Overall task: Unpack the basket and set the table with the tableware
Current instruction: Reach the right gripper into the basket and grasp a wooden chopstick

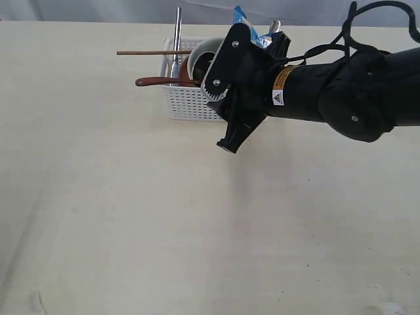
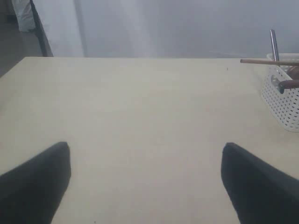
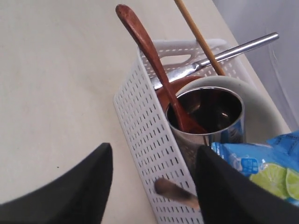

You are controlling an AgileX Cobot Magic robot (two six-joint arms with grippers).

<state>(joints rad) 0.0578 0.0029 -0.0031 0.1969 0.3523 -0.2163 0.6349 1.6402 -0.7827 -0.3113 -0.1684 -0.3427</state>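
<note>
Far left: table pale, faint grain. The left gripper hung well above it, jaws spread wide, nothing between them (seen only from its own wrist camera).

Moving right: a wooden chopstick and the red-brown spoon stuck out level past the left end of the basket. The basket, white and perforated, sat on the table near its far edge. A steel knife leaned in the left end, handle up.

Centre: the spoon's scoop rested inside the steel mug, and the cream bowl curved round behind the mug. All of these were in the basket.

Right: the right gripper was over the basket's near wall, jaws apart, one finger outside the wall and the other on the mug's side. It gripped nothing that I could make out. A blue snack bag filled the right end.
</note>
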